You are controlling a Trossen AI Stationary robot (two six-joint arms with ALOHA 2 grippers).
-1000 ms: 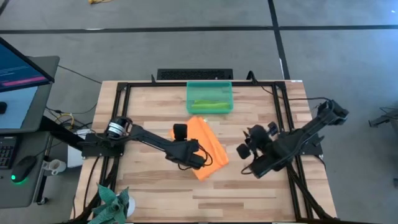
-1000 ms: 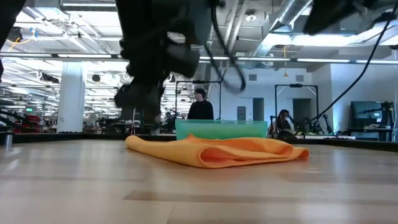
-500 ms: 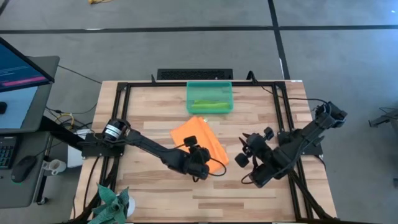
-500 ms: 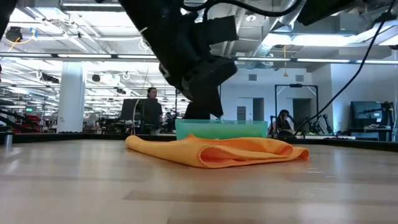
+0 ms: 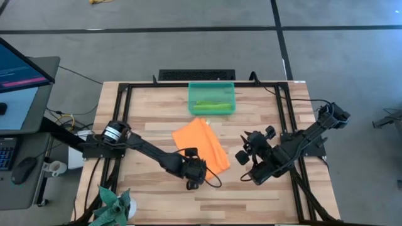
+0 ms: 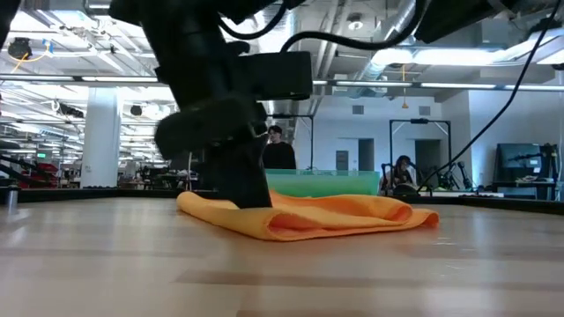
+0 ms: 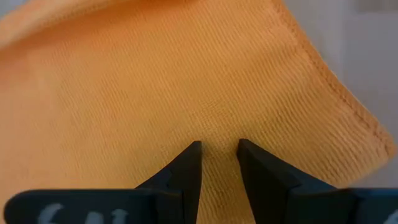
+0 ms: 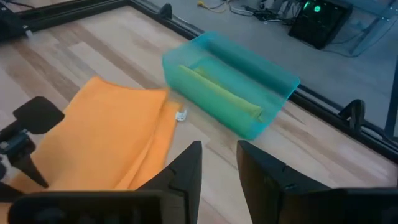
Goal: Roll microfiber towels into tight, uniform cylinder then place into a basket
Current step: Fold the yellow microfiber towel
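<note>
My left gripper (image 7: 219,155) has its fingers a narrow gap apart, tips down against the orange towel (image 7: 155,81), no cloth visibly pinched between them; in the high view the left gripper (image 5: 193,172) sits at the towel's near edge; I judge this a press to turn the towel straight before the roll. To start the roll well I would catch the hem itself, not the middle of the fabric, lift only slightly, and turn the edge over toward the basket in one even pass; a skewed first turn gives a cone, not a cylinder. My right gripper (image 8: 217,158) has its fingers likewise slightly apart, holding nothing; it hovers off to the right of the towel (image 5: 202,145), well apart from it; I would bring it in to pin the far side.

Orange towel: folded over into a doubled, rumpled layer, lying loose and low (image 6: 308,216); soft, will slip under a light press. Basket (image 5: 211,89) at the table's far edge, just beyond the towel; the lime green towel (image 8: 221,96) lies rolled inside it.
</note>
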